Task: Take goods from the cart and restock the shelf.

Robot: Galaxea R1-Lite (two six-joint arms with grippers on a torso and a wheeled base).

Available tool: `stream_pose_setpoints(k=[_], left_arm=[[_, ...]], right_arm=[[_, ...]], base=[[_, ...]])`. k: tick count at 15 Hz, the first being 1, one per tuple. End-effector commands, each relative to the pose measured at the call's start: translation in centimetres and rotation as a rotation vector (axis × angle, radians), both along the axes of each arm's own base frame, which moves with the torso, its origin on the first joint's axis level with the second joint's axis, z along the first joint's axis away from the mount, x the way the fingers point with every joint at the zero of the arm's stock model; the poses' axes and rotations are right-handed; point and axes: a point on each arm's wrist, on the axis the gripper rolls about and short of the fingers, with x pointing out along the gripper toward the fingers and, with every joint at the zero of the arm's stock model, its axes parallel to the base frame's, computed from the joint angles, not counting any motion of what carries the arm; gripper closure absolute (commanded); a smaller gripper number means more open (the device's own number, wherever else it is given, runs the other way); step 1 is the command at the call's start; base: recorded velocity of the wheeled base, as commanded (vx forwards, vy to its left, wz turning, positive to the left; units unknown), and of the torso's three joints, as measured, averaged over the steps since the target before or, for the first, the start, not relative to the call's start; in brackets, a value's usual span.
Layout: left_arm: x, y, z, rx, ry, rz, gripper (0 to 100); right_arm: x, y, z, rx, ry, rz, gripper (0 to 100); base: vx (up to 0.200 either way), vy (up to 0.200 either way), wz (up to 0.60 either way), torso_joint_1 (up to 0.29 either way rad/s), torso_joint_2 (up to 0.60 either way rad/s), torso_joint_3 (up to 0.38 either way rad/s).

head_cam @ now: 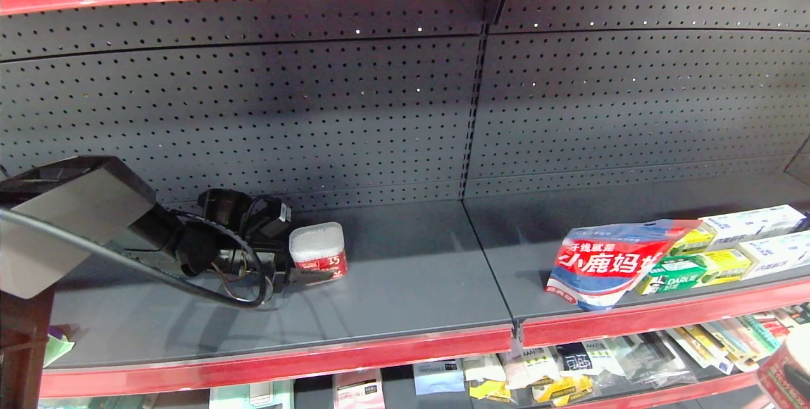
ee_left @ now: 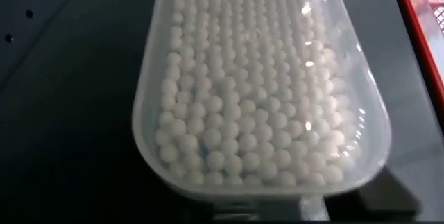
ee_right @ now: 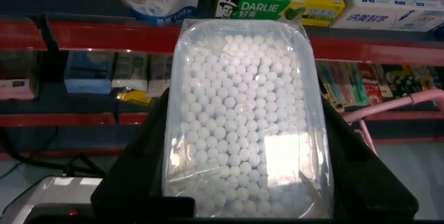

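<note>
Left jaws closed on tub of white beads (head_cam: 316, 247), which stands upright on shelf (head_cam: 405, 289). Right jaws grip second tub (ee_right: 246, 113), clear of shelf.

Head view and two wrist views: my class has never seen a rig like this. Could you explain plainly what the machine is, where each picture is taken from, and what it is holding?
It is a wheeled robot with two arms, restocking a shop shelf. The wide picture comes from a camera on its head. There the left arm lies on the grey shelf, its left tool closed on a tub of white beads that stands on the board. Further right lie a red and blue pouch and green toothpaste boxes. The other two pictures come from a camera on each wrist, so each looks at its own load. The right tool holds a second tub in front of the shelf, not yet placed.
</note>
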Motion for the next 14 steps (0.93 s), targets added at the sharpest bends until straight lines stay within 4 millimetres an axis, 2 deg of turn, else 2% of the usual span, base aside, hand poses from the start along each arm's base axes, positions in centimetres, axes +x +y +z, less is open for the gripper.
stream_pose_setpoints(k=[1,6,10,12,14], left_arm=[[-0.1,0.0,0.0,-0.001,0.000,-0.002,100],[-1.4,0.3,0.6,-0.027,0.022,-0.019,100],[-4.6,1.0,2.0,-0.039,0.048,-0.015,100],[-6.7,2.1,2.1,-0.032,0.056,0.007,100],[-7.8,3.0,1.8,-0.020,0.042,0.021,100]], right_arm=[[0.0,0.0,0.0,0.000,0.001,0.000,100],[0.3,0.0,0.1,0.001,0.010,0.003,100],[0.8,0.0,0.8,0.002,0.004,0.007,100],[0.8,0.0,0.9,0.002,0.001,0.010,100],[0.8,0.0,0.9,0.003,0.002,0.010,100]], base=[[0.000,0.000,0.00,0.000,0.00,0.000],[0.000,0.000,0.00,0.000,0.00,0.000],[0.000,0.000,0.00,0.000,0.00,0.000],[0.000,0.000,0.00,0.000,0.00,0.000],[0.000,0.000,0.00,0.000,0.00,0.000]])
